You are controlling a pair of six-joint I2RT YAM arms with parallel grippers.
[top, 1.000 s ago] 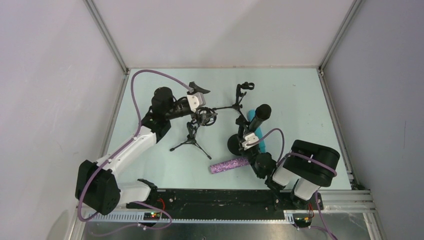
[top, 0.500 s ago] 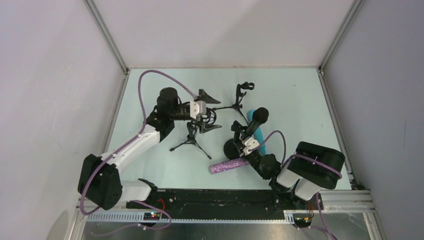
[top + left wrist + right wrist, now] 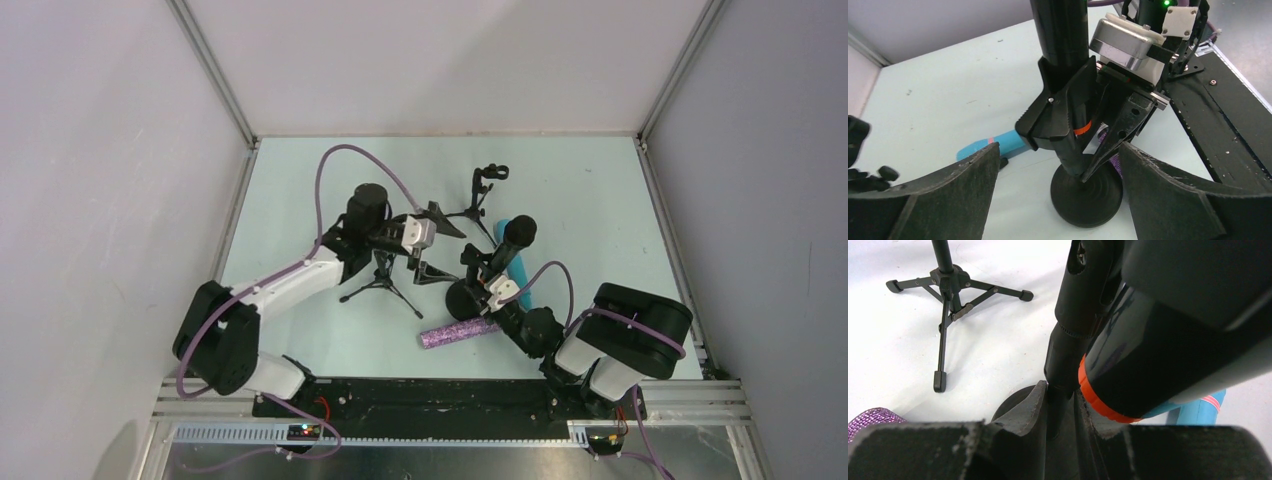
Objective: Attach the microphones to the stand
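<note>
A black microphone (image 3: pixel 514 239) with an orange end ring (image 3: pixel 1098 397) sits upright in the clip of a round-base stand (image 3: pixel 462 297). My right gripper (image 3: pixel 488 287) is shut on that stand's thin pole (image 3: pixel 1058 367), low down by the base. Just left of the stand, my left gripper (image 3: pixel 434 245) is open; in the left wrist view its fingers (image 3: pixel 928 200) flank the stand's base (image 3: pixel 1087 194) and clip without touching. The light blue microphone (image 3: pixel 519 279) lies behind the stand. On the table in front lies the glittery purple microphone (image 3: pixel 458 331).
A small tripod stand (image 3: pixel 383 282) stands under my left wrist. A second tripod stand (image 3: pixel 482 193) with a clip is further back. White walls with metal posts enclose the table. A black rail (image 3: pixel 430 395) runs along the near edge.
My left arm has swung right from the small tripod to the round-base stand, and its jaws have narrowed a little. The right gripper keeps hold of the stand, which shifted slightly left.
</note>
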